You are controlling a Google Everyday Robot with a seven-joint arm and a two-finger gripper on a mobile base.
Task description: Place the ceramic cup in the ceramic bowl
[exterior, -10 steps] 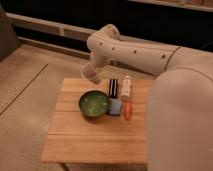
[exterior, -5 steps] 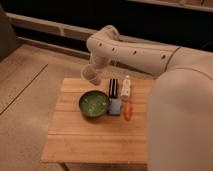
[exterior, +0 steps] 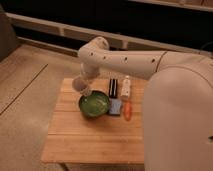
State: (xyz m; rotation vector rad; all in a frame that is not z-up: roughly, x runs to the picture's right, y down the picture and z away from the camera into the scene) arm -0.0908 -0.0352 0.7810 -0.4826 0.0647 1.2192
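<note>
- Camera view: the gripper (exterior: pixel 84 89) is seen at the end of the white arm (exterior: pixel 125 62), over the left rear of the wooden table (exterior: pixel 90 142). Its fingers are pressed together on the ceramic cup (exterior: pixel 80 84).
- The cup is held in the air, just above the left rim of the ceramic bowl (exterior: pixel 94 104).
- Compared with half a second ago, the cup has been brought lower and nearer that rim; the bowl is unmoved.
- The cup is seen as small and pale beige-pink; the bowl as round, glossy green inside, dark-rimmed.
- A blue flat item (exterior: pixel 116 107) is touched by the bowl's right side; an orange item (exterior: pixel 128 111), a white bottle (exterior: pixel 125 87) and a black item (exterior: pixel 113 87) are placed nearby.
</note>
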